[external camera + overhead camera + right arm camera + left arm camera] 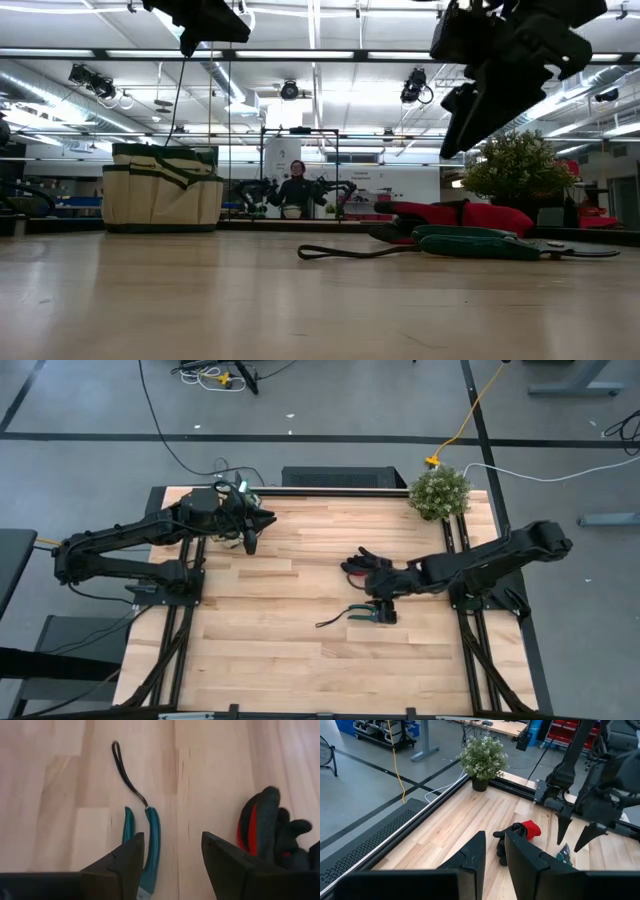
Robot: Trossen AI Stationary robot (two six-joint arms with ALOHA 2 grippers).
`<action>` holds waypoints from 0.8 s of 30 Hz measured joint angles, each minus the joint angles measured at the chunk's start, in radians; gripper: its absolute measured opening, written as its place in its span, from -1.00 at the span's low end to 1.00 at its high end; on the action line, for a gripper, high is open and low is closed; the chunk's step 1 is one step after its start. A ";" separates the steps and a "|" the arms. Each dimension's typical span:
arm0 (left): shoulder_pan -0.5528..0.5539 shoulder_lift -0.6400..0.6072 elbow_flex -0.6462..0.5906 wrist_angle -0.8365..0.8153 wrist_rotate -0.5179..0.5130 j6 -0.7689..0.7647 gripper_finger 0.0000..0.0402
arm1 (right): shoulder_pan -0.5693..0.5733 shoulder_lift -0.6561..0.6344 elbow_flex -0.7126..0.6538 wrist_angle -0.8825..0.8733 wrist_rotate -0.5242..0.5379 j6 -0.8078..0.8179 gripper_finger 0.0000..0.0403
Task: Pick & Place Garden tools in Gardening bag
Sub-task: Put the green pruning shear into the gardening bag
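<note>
Fingers: right gripper (170, 865) half open, empty, above teal-handled shears (150, 845) center-right of frame; gloves (272, 832) beside. Left gripper (492, 857) narrowly open, empty, upper left over bag (162, 187).

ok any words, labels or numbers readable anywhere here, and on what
None can be read.
The gardening bag shows no print.
The green-handled shears and the black-and-red gloves show no marking.
Signs on the far wall of the room in the low view are too small and blurred to read.
</note>
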 joint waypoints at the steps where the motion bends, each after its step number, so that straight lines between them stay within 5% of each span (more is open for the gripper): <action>1: 0.000 0.000 0.000 0.000 0.000 0.000 -0.61 | 0.000 0.011 0.000 0.003 0.000 0.000 0.00; 24: 0.000 0.000 0.000 -0.001 0.000 0.002 -0.61 | 0.011 0.214 0.000 0.046 -0.026 -0.026 0.00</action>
